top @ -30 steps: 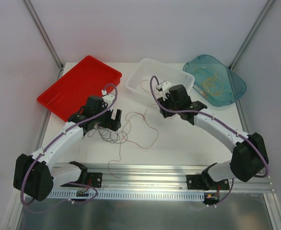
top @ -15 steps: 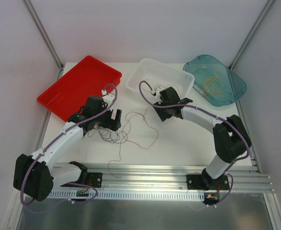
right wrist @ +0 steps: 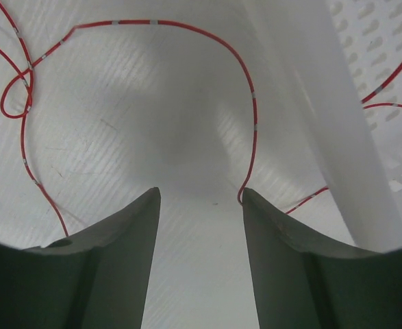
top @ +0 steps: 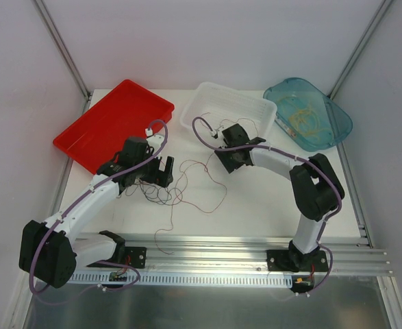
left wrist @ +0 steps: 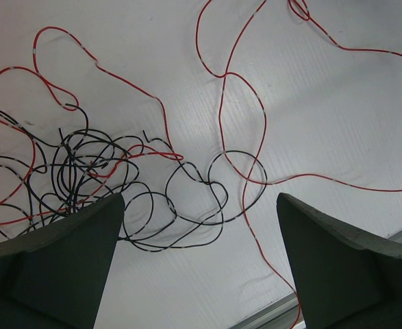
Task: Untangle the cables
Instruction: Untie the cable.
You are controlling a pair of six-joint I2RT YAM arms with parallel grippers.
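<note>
A tangle of thin black and red cables [top: 165,192] lies on the white table in front of my left gripper [top: 161,171]. In the left wrist view the black loops [left wrist: 91,171] bunch at the left and a long red cable [left wrist: 245,130] runs across the middle. My left gripper [left wrist: 201,197] hangs wide open above them, holding nothing. My right gripper [top: 226,160] is low by the white basket's front wall. In the right wrist view it [right wrist: 201,192] is open with bare table between the fingers, and a red cable [right wrist: 254,123] arcs ahead and passes its right fingertip [right wrist: 255,205].
A red tray [top: 111,123] stands at the back left and a white perforated basket [top: 236,103] at the back middle, with a red wire inside. A blue tray [top: 339,125] at the back right holds yellow cables [top: 303,120]. An aluminium rail [top: 221,247] runs along the near edge.
My right arm has folded its elbow inward and its gripper has come down by the basket's front. The left arm and the tangle have not moved.
</note>
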